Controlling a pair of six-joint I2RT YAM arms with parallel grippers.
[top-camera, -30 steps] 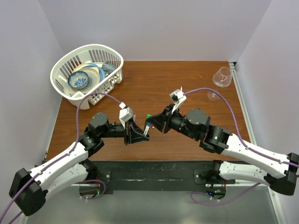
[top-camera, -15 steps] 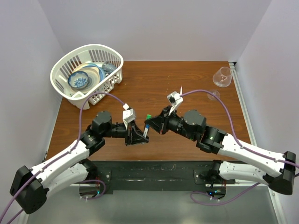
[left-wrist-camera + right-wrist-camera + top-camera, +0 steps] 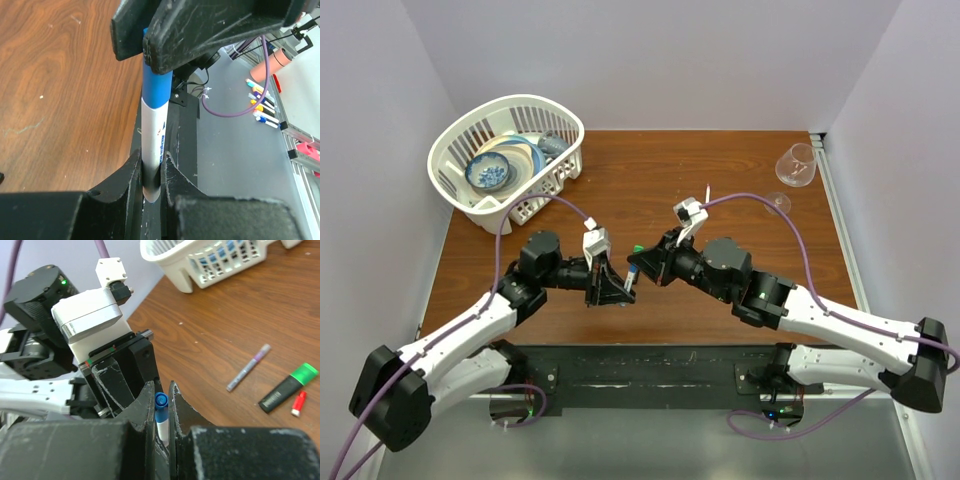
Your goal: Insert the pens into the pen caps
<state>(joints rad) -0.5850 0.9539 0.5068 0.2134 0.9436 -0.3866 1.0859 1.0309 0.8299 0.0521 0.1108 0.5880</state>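
Observation:
Above the table's near middle, my left gripper (image 3: pixel 152 167) is shut on the lower end of a white pen (image 3: pixel 154 135). A blue pen cap (image 3: pixel 157 87) sits on the pen's upper end. My right gripper (image 3: pixel 161 395) is shut on that blue cap (image 3: pixel 160 404), with the white barrel (image 3: pixel 162 430) showing below it. In the top view the two grippers meet tip to tip around the pen (image 3: pixel 631 278). On the wood lie a thin purple pen (image 3: pixel 248 367), a stubby black marker with a green end (image 3: pixel 287 388) and a small red cap (image 3: pixel 299 403).
A white slatted basket (image 3: pixel 455 130) with bowls in it stands at the back left. A clear glass (image 3: pixel 795 165) stands at the back right, near the table's edge. Purple cables loop over both wrists.
Both arms have shifted slightly and the right gripper has come down a little. The grippers still meet, each shut as before.

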